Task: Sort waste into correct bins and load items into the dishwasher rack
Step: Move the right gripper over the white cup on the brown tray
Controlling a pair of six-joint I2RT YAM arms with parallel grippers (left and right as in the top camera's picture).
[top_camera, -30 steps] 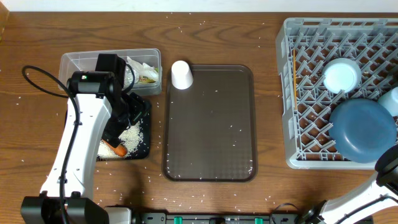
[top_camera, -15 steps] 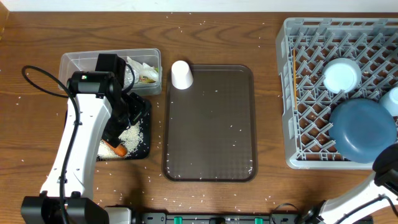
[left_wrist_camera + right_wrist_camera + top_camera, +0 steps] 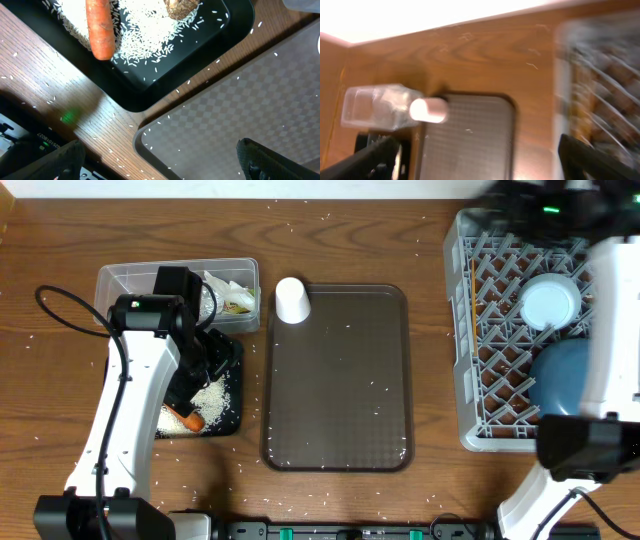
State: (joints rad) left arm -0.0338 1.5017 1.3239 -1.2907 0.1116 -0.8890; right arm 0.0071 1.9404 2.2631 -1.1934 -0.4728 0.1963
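Your left gripper [image 3: 160,167] hangs spread wide above the black tray [image 3: 135,95]; your right gripper [image 3: 480,160], wide and empty, above the rack [image 3: 458,360].

Overhead looks straight down; both wrist views look down too, sharing the brown tray [image 3: 250,115], left nearer.

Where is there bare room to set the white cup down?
The brown tray, beside the white cup, is bare except for stray rice. The table strip between that tray and the rack is open too. Crowded: the black tray under the left arm, and the rack's right side, with the blue plate and right arm.
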